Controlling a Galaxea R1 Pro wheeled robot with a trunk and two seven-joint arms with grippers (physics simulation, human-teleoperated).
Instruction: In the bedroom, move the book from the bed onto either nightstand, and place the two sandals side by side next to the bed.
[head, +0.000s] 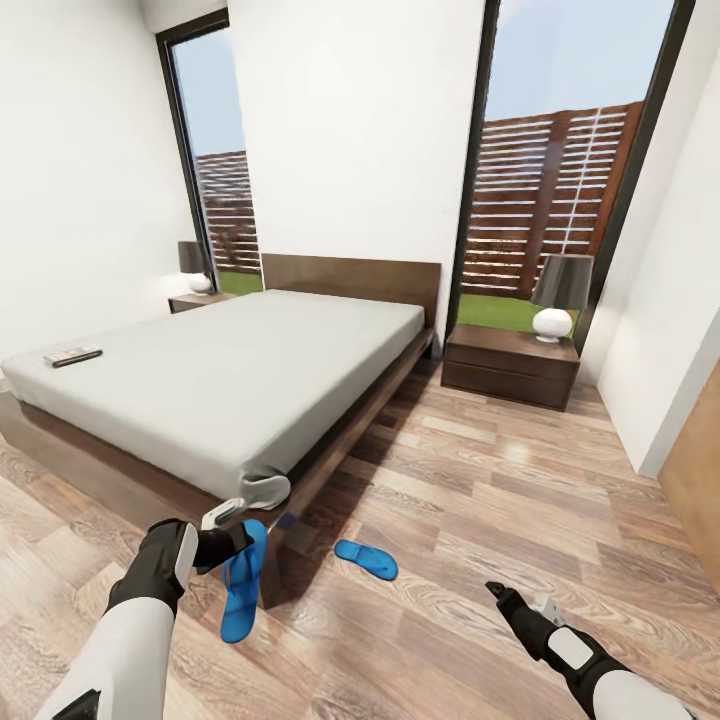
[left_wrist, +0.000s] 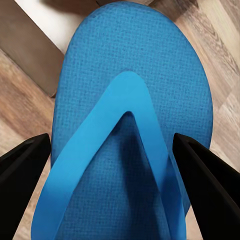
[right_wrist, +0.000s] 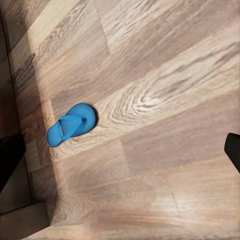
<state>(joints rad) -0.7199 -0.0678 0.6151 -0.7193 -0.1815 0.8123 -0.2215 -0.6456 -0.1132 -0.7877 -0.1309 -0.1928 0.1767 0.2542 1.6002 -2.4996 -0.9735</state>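
Note:
My left gripper (head: 236, 545) is shut on a bright blue sandal (head: 242, 585), which hangs off the floor by the bed's foot corner. In the left wrist view the sandal (left_wrist: 130, 125) spans the gap between both black fingers (left_wrist: 25, 165). The other sandal (head: 366, 559) lies flat on the wood floor just right of that corner, and the right wrist view has it too (right_wrist: 71, 125). My right gripper (head: 497, 592) hovers open over bare floor, to the right of that sandal. The book (head: 73, 355) lies on the bed (head: 230, 370) near its left edge. One nightstand (head: 510, 365) stands right of the headboard, another (head: 195, 299) on the far side.
Each nightstand carries a lamp (head: 556, 295) with a dark shade. Tall windows flank the headboard wall. Open plank floor (head: 480, 480) stretches along the bed's right side up to the white wall on the right.

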